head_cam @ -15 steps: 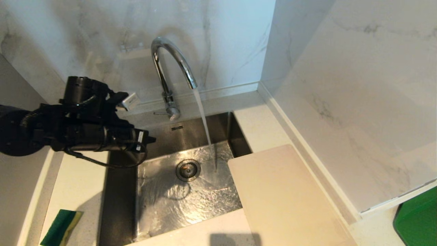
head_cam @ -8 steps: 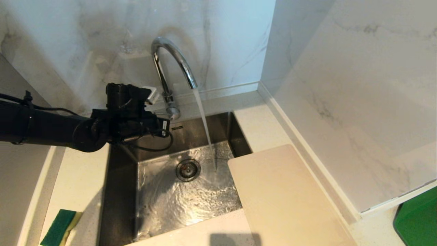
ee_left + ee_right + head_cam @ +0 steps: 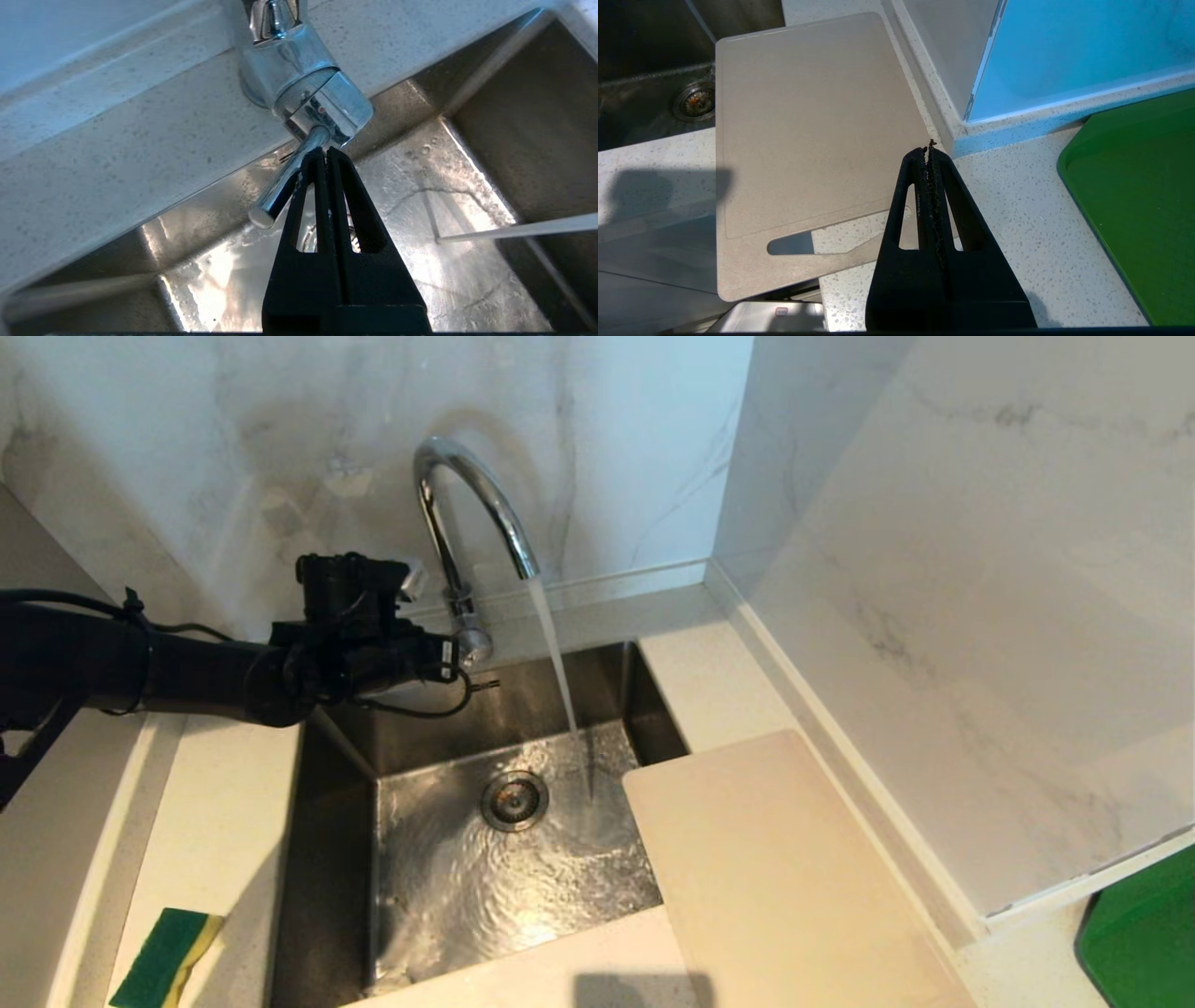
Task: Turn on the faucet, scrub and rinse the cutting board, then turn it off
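Observation:
Water runs from the chrome faucet (image 3: 467, 504) into the sink (image 3: 327, 859). My left gripper (image 3: 456, 655) is at the faucet's base, shut with nothing between its fingers. In the left wrist view its closed tips (image 3: 325, 151) rest against the thin side lever (image 3: 285, 186), just below the faucet body (image 3: 308, 88). The cream cutting board (image 3: 775, 868) lies on the counter to the right, one corner over the sink. My right gripper (image 3: 928, 151) hangs shut and empty above the counter beside the cutting board (image 3: 808, 130); the head view does not show it.
A green-and-yellow sponge (image 3: 166, 957) lies on the counter left of the sink. A green flat board (image 3: 1144, 933) sits at the far right, past the marble wall corner. The sink drain (image 3: 513, 800) is under moving water.
My left arm has swung right and back, from over the sink's left edge to the faucet's lever. Water has run throughout. The cutting board and sponge have not moved.

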Robot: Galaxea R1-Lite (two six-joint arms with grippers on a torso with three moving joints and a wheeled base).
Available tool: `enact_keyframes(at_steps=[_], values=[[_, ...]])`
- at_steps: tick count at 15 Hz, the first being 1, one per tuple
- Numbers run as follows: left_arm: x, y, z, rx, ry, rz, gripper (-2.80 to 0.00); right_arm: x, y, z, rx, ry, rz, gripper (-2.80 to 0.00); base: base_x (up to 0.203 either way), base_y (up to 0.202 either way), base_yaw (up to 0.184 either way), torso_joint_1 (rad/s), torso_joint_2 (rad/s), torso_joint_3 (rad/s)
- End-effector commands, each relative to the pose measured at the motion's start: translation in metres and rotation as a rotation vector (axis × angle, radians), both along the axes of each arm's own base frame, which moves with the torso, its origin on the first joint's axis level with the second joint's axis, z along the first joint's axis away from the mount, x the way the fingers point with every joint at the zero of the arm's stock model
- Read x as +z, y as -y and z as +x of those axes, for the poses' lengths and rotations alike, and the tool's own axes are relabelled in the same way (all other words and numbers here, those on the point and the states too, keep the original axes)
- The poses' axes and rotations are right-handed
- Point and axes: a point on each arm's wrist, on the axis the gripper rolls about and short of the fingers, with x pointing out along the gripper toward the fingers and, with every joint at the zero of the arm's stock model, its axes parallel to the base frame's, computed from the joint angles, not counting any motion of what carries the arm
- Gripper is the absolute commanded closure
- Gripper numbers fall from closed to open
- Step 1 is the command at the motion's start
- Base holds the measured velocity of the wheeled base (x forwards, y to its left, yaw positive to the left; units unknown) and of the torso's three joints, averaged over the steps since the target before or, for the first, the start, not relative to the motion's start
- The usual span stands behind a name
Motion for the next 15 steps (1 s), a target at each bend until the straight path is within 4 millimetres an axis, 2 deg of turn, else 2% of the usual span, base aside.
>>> enact_keyframes(at_steps=[1,8,12,15], values=[[-0.007,-0.007,0.008,0.021,-0.008,0.004,0.0,0.0,0.0,0.0,0.0,0.002,0.0,0.0,0.0,0.0,0.0,0.0,0.0,0.0],[0.014,-0.002,0.015,0.018,0.074,-0.025,0.0,0.0,0.0,0.0,0.0,0.002,0.0,0.0,0.0,0.0,0.0,0.0,0.0,0.0],[0.01,-0.008,0.022,0.032,0.07,-0.022,0.0,0.0,0.0,0.0,0.001,0.002,0.0,0.0,0.0,0.0,0.0,0.0,0.0,0.0],[0.018,-0.007,0.021,0.025,0.094,-0.032,0.0,0.0,0.0,0.0,0.001,0.002,0.0,0.0,0.0,0.0,0.0,0.0,0.0,0.0]])
